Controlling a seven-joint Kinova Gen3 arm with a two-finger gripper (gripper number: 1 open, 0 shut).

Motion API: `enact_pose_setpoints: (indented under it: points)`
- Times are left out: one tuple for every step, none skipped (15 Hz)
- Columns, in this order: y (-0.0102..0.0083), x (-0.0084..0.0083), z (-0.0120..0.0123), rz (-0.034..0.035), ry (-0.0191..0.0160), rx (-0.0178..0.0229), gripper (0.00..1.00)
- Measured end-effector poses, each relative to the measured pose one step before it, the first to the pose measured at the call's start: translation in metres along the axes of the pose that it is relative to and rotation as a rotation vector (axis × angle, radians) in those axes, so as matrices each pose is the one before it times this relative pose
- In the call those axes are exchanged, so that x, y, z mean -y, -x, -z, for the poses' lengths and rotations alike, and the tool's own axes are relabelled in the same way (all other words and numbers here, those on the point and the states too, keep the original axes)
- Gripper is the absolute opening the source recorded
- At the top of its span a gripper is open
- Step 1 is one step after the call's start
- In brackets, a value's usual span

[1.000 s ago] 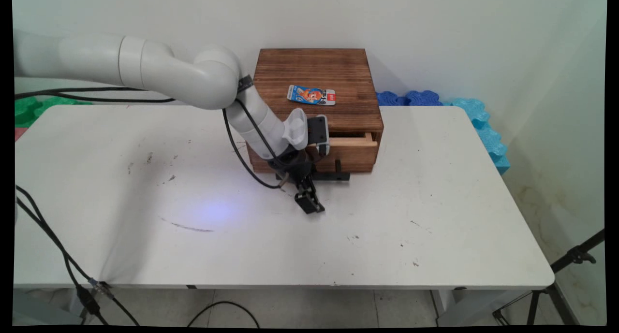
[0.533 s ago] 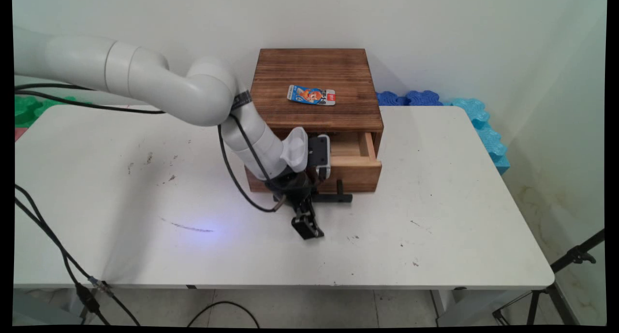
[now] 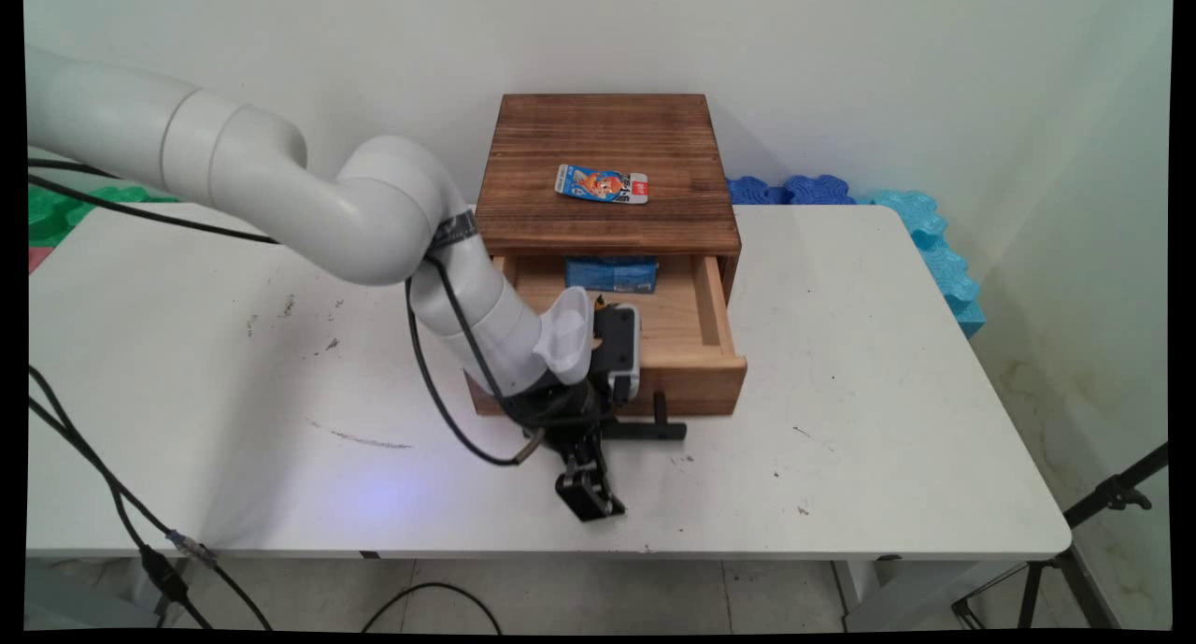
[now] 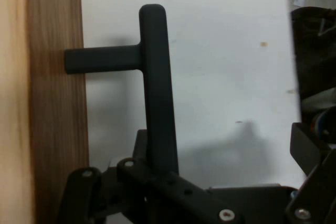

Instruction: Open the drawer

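1. Handle (image 4: 156,87) of the drawer (image 3: 696,340): a black bar at the drawer's front, not gripped by the gripper (image 3: 598,429), whose fingers are open.
2. Drawer stands pulled out of the wooden box (image 3: 607,139), a blue packet (image 3: 612,273) at its back.
3. Box top carries a colourful packet (image 3: 603,183).

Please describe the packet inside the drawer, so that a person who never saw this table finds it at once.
On the white table a wooden box stands against the wall, its drawer pulled out. The blue packet lies at the drawer's back; unlike the colourful packet on the box's top, it is plain blue.
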Motion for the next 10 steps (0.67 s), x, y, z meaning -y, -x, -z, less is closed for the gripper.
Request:
enact_pose_setpoints:
  points:
    - [-0.00025,-0.00867,0.00075,-0.00108,0.00653,0.00006,1.0]
    - [-0.00025,-0.00632,0.00052,-0.00056,0.00469,-0.00011,1.0]
    - [-0.00035,-0.00643,0.00049,-0.00029,0.0043,-0.00029,1.0]
    - [-0.00038,-0.00407,0.00026,-0.00027,0.00292,-0.00059,1.0]
    - [-0.00058,-0.00618,0.00042,-0.00032,0.00396,-0.00087,1.0]
    - [-0.00071,-0.00789,0.00052,0.00033,0.00476,-0.0012,1.0]
    - [-0.00072,-0.0056,0.00025,0.00012,0.00339,-0.00084,1.0]
    - [-0.00054,-0.0054,0.00022,0.00073,0.00274,-0.00033,1.0]
    - [-0.00033,-0.00342,0.00018,0.0006,0.00153,-0.00028,1.0]
    - [-0.00061,-0.00494,0.00014,0.00097,0.00247,-0.0007,1.0]
